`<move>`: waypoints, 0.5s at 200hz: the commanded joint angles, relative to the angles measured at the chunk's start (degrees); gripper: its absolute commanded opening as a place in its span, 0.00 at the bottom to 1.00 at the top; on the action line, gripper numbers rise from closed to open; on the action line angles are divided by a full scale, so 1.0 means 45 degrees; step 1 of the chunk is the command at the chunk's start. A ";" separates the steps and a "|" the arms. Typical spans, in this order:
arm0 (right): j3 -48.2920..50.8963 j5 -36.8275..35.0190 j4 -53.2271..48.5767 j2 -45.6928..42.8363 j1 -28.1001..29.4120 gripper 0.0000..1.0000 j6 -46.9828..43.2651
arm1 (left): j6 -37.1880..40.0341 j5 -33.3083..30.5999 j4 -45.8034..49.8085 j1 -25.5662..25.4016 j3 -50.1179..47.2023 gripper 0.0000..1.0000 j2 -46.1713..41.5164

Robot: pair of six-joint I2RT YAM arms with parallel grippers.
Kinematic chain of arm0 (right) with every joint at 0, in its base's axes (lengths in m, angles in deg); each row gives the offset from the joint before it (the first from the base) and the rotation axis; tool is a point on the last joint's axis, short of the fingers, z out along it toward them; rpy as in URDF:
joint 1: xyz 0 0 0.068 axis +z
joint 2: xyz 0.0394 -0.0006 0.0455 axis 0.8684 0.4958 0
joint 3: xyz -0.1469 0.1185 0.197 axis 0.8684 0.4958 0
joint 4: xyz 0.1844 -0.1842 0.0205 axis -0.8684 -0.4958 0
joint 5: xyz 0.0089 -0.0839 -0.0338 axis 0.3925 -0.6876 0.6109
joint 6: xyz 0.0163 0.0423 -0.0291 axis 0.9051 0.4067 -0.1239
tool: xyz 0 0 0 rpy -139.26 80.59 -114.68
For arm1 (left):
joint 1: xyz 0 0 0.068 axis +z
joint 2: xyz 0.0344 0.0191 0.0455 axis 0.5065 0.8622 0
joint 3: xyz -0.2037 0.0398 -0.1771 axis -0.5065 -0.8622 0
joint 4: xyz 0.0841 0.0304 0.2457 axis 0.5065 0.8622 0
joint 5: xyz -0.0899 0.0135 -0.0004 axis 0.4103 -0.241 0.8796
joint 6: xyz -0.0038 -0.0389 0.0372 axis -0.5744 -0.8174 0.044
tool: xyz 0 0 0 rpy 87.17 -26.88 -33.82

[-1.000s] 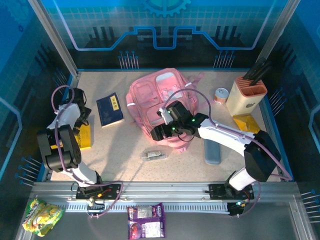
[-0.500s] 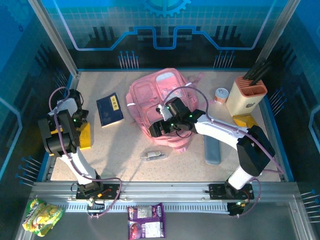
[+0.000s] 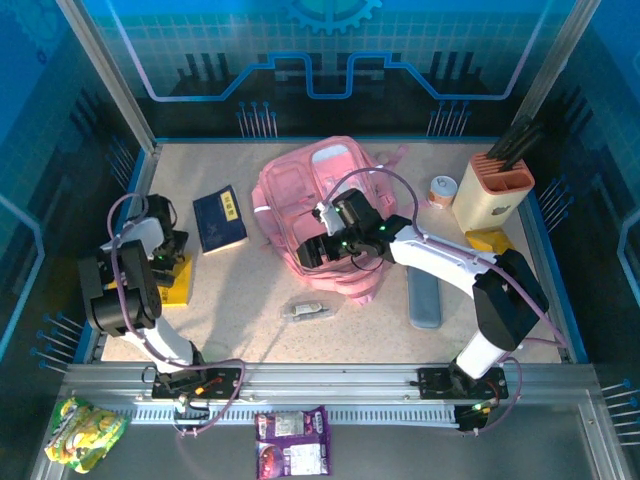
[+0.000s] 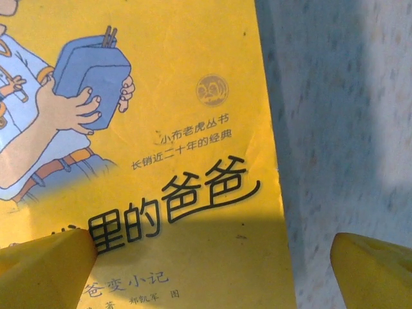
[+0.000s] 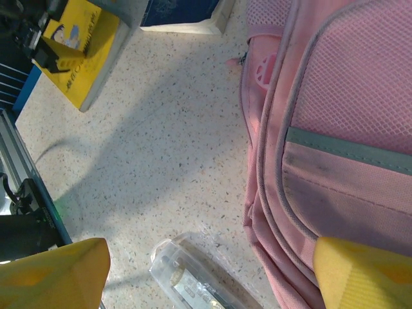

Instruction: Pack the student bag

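Honestly, little looks packed: clear plastic case (image 3: 308, 311) low centre, yellow picture book (image 4: 161, 129) at left beneath my wide-apart left tool (image 4: 209, 270), dark blue book (image 3: 219, 219) beyond, all loose on the tabletop (image 3: 240, 300). My right tool (image 5: 206, 277), apart and empty, hovers at the pink fabric student bag (image 3: 300, 185), upper centre.

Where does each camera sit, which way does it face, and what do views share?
Top external: above and behind the arms, looking down on the table; both arms show.
Left wrist: on the left arm, looking down close at the yellow book; open left pincer, tips at bottom corners.
Right wrist: on the right arm, looking down at the edge of the pink bag and a clear case; open right pincer, tips at bottom.
Shared: the yellow book is in all three.
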 commanded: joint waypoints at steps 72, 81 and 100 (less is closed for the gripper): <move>0.1146 0.0118 0.0409 -0.0465 -0.0207 0.83 0.0256 | -0.1458 0.1506 0.1510 -0.4796 -0.3834 0.96 -0.4705; 0.1144 0.0129 0.0431 -0.0418 -0.0198 0.83 0.0310 | -0.0976 0.1375 0.1461 -0.4771 -0.3775 0.97 -0.5256; 0.1009 0.0093 0.0336 -0.0356 -0.0098 0.83 0.0362 | 0.0462 0.0022 0.2577 -0.4515 -0.2545 0.99 -0.5818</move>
